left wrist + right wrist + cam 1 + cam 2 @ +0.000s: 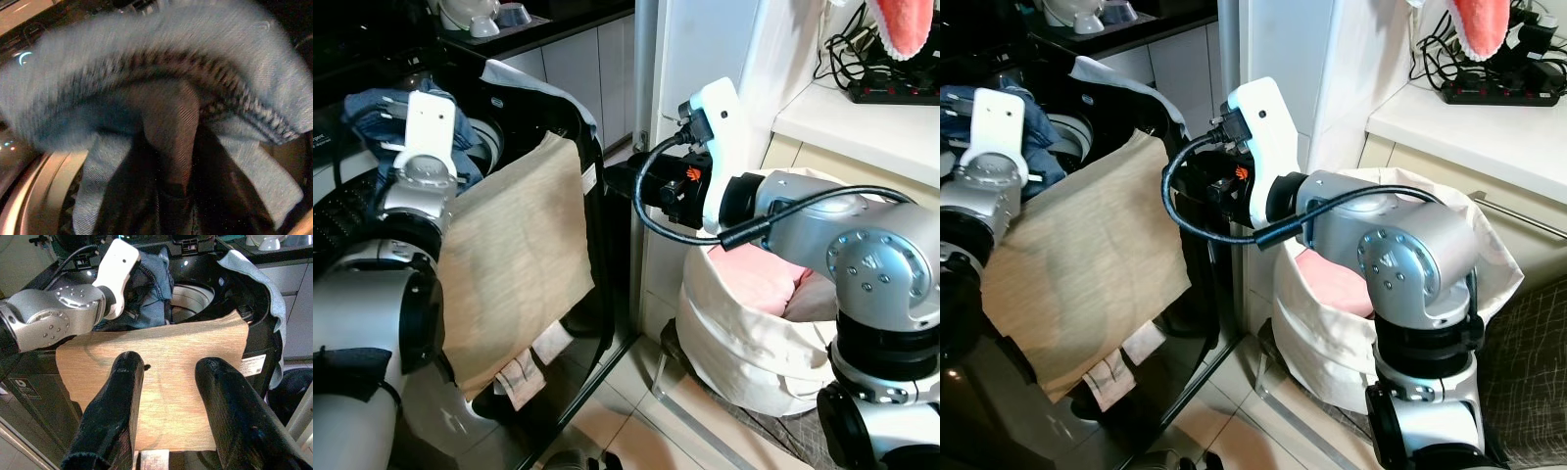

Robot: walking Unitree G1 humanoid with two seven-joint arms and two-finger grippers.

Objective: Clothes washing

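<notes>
Denim garment was held bunched in the fingers of the left gripper directly above the washing machine drum. A tan cloth was draped over the machine's front edge, below the drum opening. The right gripper was poised before that cloth with fingers spread wide and empty. For a clean drop, the denim should be centred over the drum before release. Beside the machine, a white laundry bag held pink clothing.
</notes>
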